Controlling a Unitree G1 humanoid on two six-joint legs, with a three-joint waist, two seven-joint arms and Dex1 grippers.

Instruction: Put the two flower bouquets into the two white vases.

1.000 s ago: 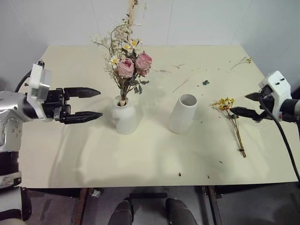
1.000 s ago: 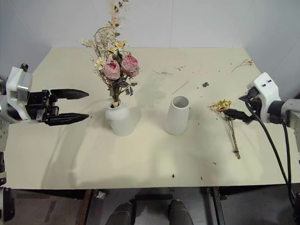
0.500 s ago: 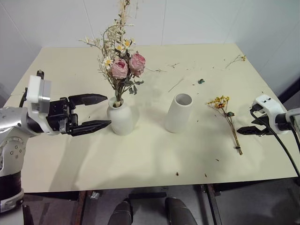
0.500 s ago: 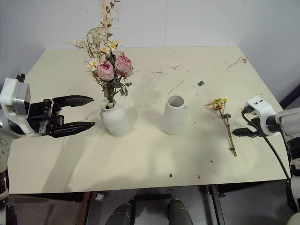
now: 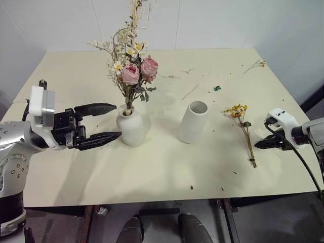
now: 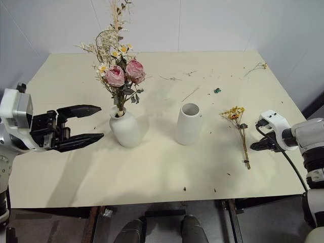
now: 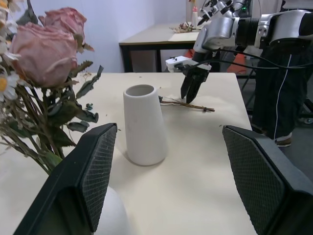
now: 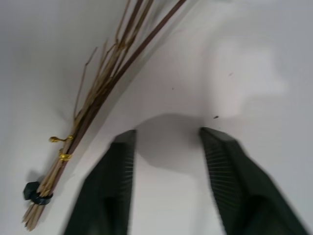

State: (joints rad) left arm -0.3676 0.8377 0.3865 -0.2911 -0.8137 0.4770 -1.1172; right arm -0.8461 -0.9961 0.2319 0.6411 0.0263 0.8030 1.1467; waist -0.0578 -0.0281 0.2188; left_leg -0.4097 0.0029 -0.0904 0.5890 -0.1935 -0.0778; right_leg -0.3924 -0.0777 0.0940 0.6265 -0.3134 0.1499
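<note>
We can just make out the tie at the stem ends of the thin bunch [image 5: 245, 132] from the head views; in the right wrist view it reads as a dark band with yellow wire. The big bunch [image 5: 130, 71] is cut off at the top edge and its stems are hidden inside the squat vase [image 5: 131, 127].

The worktop [image 5: 167, 172] is pale cream, littered with twigs and scraps [image 5: 193, 91] toward 12 and 1 o'clock; white walls [image 5: 212, 23] close it in.

The cylinder vase [image 5: 194, 122] stands empty at centre, well apart from the squat vase at 9 o'clock. The thin bunch lies flat at 3 o'clock. The right tool [image 5: 261, 145], partly spread, holds nothing just beside the stem ends, near the worktop's right edge. The left tool [image 5: 108, 122] hovers spread wide, empty, beside the squat vase. The front strip at 6 o'clock lies open.
</note>
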